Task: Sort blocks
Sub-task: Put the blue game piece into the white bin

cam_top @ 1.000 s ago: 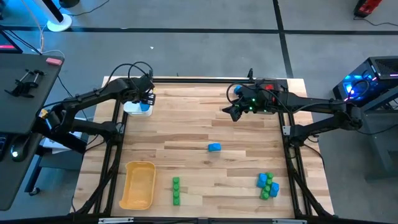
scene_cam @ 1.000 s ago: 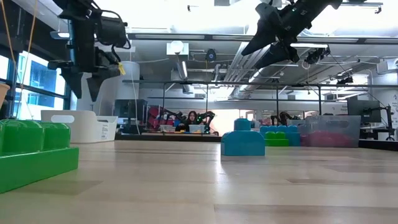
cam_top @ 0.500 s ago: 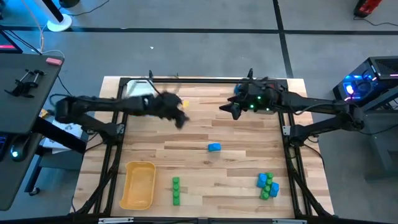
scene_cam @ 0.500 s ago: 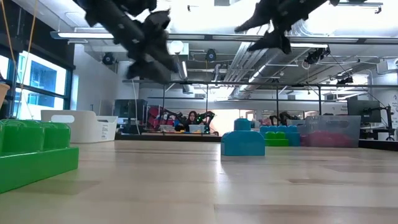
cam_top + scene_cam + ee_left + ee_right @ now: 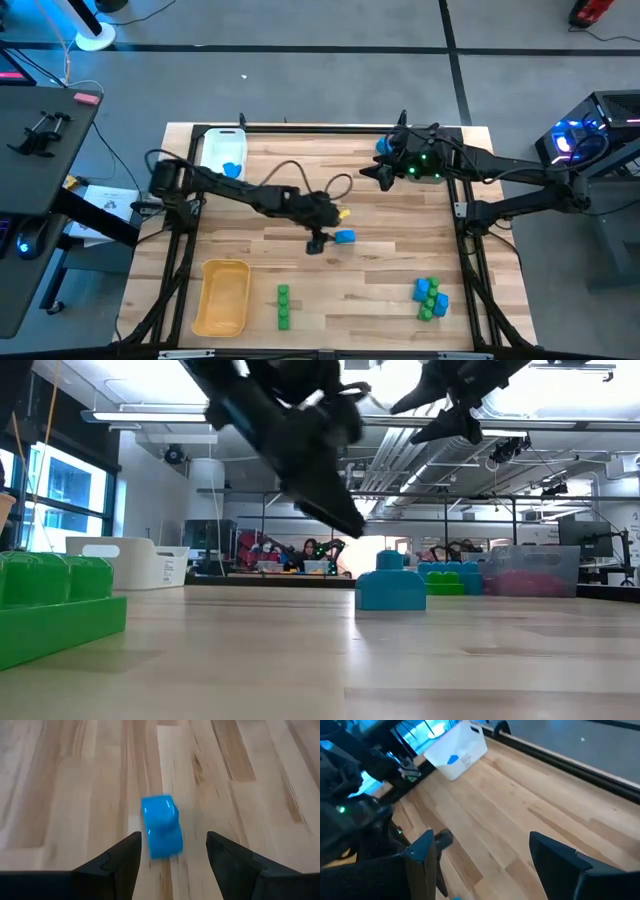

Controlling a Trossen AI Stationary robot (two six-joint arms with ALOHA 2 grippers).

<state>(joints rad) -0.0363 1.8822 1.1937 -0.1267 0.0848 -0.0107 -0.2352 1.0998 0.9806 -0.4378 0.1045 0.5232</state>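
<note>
Blue block (image 5: 161,826) sits between the left gripper's (image 5: 170,852) spread fingers, lined up for a grab; right gripper (image 5: 368,178) waits, fingers apart.

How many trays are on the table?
3. The white plastic tray sits at the table's upper left corner in the high view, with a small blue brick inside. The yellow plastic tray sits at the lower left. A see-through one at the upper right is mostly hidden under the right arm.

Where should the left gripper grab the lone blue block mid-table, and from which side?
Grip the blue block across its two long flat sides, coming from above. In the left wrist view it already lies lengthwise between the open fingers of the left gripper, stud up, with bare table on both sides for the fingers to drop into.
</note>
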